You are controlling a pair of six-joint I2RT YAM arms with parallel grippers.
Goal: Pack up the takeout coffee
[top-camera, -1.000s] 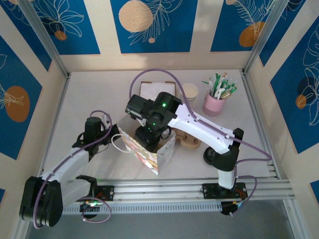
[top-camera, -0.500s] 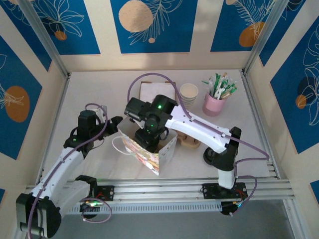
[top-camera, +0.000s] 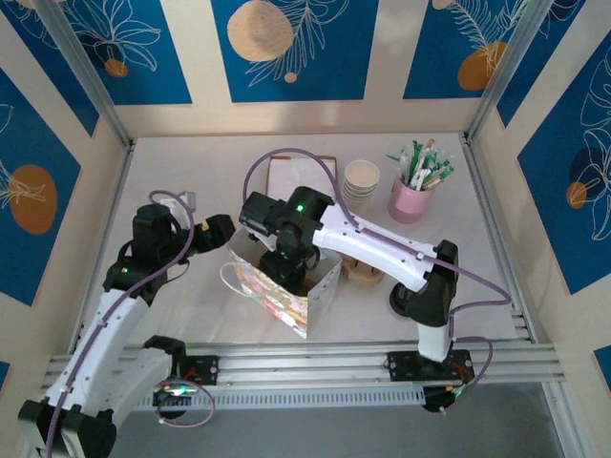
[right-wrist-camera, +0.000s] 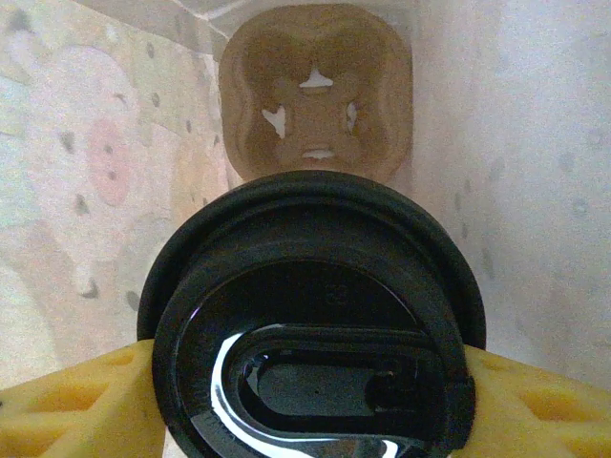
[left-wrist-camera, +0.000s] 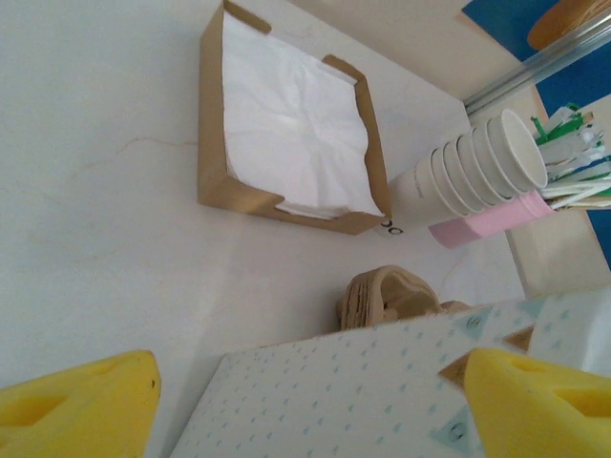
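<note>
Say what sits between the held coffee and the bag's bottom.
A brown cup carrier, lying in the bag beneath the coffee. The right wrist view shows it past the lid.

From the right wrist camera I look straight down on the takeout coffee (right-wrist-camera: 310,324). Its round black plastic lid faces me, glossy and seated flat, with the oval sip recess toward the near edge. The cup stands upright, its cream body hidden under the lid. My right claw (right-wrist-camera: 305,401) pinches it by the sides between yellow pads (right-wrist-camera: 76,401), inside the patterned paper bag (right-wrist-camera: 57,191). A brown cup carrier (right-wrist-camera: 315,91) lies lower down, past the lid's far edge.
</note>
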